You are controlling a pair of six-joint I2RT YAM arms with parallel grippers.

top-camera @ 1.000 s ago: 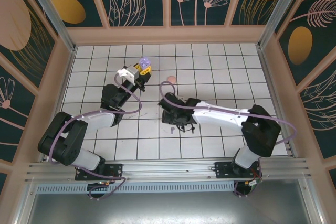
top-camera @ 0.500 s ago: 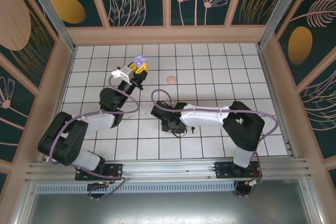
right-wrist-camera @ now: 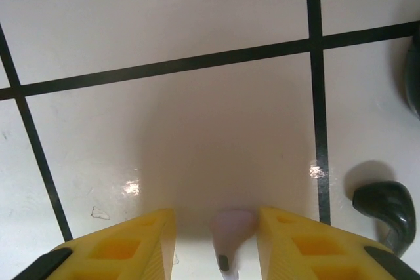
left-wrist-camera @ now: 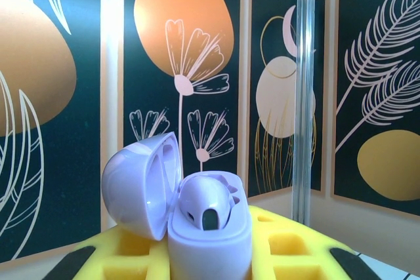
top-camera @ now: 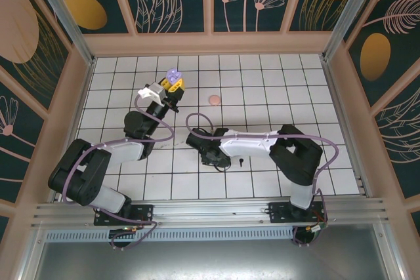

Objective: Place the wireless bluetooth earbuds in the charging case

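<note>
My left gripper (top-camera: pixel 172 83) is raised over the far left tiles and shut on a lilac charging case (left-wrist-camera: pixel 210 244). The case's lid (left-wrist-camera: pixel 139 185) hangs open to the left, and one lilac earbud (left-wrist-camera: pixel 205 202) sits in the case. My right gripper (right-wrist-camera: pixel 216 244) is down on the floor tiles near the middle (top-camera: pixel 215 159), still open. A second lilac earbud (right-wrist-camera: pixel 231 231) lies between its yellow fingers (right-wrist-camera: pixel 125 247), with a gap on each side. A black earbud (right-wrist-camera: pixel 387 208) lies on the tile just to the right of that gripper.
A round pink case (top-camera: pixel 214 100) rests on the tiles behind the right arm. A dark rounded thing (right-wrist-camera: pixel 415 77) shows at the right edge of the right wrist view. The black earbud (top-camera: pixel 241 160) lies close to the right arm's forearm. Patterned walls enclose the tiled floor.
The right arm has lowered over the lilac earbud, and its jaws have narrowed. The left gripper with the case shifted slightly left and away.
</note>
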